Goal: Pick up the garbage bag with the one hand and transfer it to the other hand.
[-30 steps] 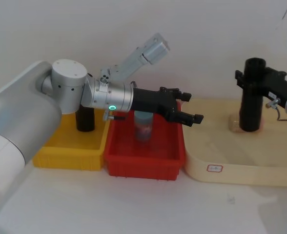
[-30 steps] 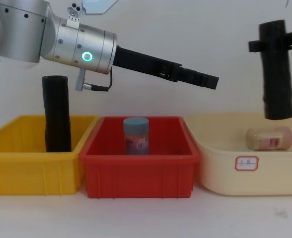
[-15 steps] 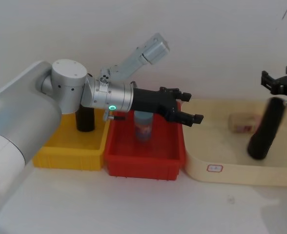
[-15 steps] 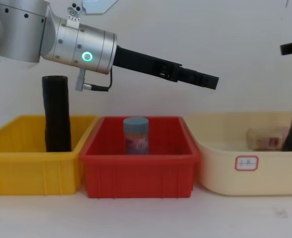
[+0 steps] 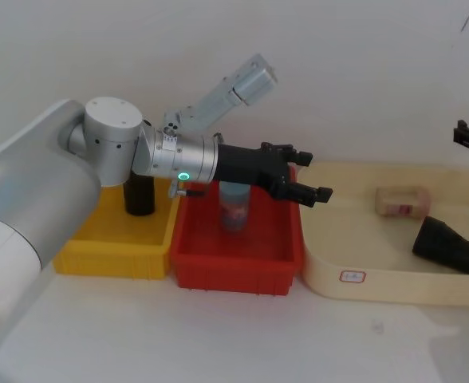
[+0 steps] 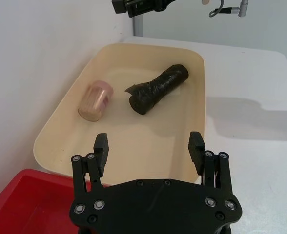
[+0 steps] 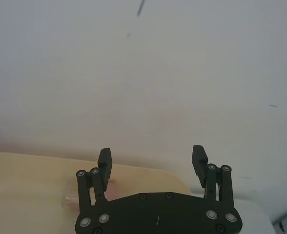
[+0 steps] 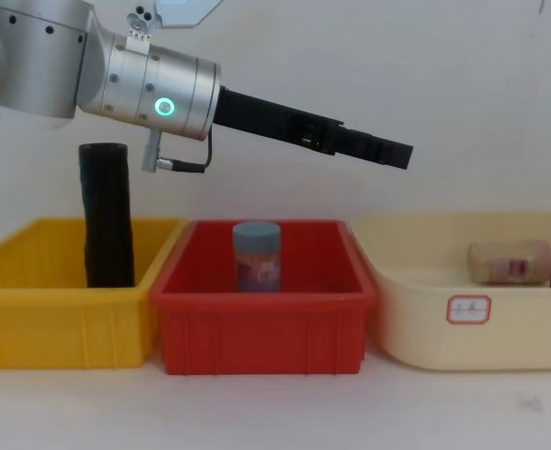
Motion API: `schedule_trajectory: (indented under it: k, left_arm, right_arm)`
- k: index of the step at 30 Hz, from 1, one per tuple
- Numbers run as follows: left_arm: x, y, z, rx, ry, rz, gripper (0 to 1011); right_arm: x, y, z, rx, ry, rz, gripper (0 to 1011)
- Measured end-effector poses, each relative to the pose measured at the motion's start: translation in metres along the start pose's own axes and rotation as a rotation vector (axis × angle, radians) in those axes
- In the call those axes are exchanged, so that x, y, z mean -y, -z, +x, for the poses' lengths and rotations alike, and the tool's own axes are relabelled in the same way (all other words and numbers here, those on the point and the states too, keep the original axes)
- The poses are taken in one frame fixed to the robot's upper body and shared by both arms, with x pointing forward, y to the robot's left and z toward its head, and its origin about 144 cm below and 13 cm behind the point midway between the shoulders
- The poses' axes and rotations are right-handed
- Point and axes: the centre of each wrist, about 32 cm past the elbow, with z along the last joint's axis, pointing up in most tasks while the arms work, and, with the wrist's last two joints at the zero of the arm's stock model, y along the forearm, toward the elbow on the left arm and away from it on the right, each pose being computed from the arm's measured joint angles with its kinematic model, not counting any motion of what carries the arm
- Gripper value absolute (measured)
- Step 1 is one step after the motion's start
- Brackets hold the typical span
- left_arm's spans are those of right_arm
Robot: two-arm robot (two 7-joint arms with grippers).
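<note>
I've got the thick black roll of wrinkled garbage bag lying on its side in the cream plastic tray, near the small pinkish jar, which is tipped over too. My left gripper, the long black one on the green-ringed arm, hangs above the red bin, fingers spread, nothing between them. My right gripper sits high above the tray's far side, fingers spread and empty. A slimmer black roll stands in the yellow bin.
</note>
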Motion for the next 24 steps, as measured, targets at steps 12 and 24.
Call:
schedule_trajectory:
  k: [12, 24]
  left_arm:
    - [0.0, 0.0, 0.0, 0.0, 0.0, 0.0, 1001]
    - [0.0, 0.0, 0.0, 0.0, 0.0, 0.0, 1001]
  right_arm:
    - [0.0003, -0.0003, 0.0022, 0.004, 0.046, -0.016, 999]
    - [0.0004, -0.0004, 0.003, 0.006, 0.064, -0.022, 1000]
